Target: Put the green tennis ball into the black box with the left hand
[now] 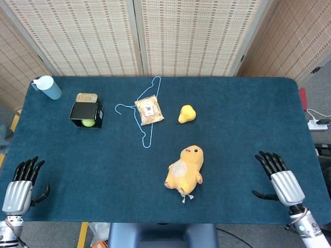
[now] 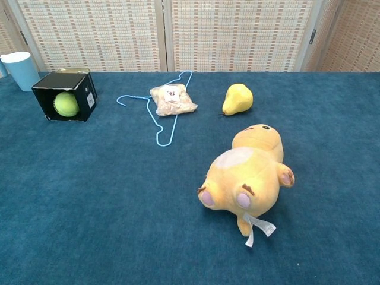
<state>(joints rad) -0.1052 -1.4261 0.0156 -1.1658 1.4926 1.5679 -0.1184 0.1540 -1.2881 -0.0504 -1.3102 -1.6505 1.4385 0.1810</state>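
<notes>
- Silver-backed left hand (image 1: 17, 189) is hovering at the table's near left corner, fingers spread, holding nothing.
- Pale blue cup (image 2: 19, 69) is standing at the far left edge.
- Black box (image 2: 79, 89) is lying on its side, its opening facing the chest view, with the green tennis ball (image 2: 66, 104) sitting inside; a tin (image 1: 86, 97) is touching the box behind.
- Blue hanger (image 1: 144, 120) is lying under a snack bag (image 1: 149, 110).
- Yellow pear (image 2: 237, 99) and plush toy (image 2: 246, 176) are lying further right.
- Right hand (image 1: 279, 179) is hovering near the right edge, fingers apart and empty.

Lab-like test setup: woven screens (image 1: 139, 36) behind blue-clothed table (image 1: 232, 129).
</notes>
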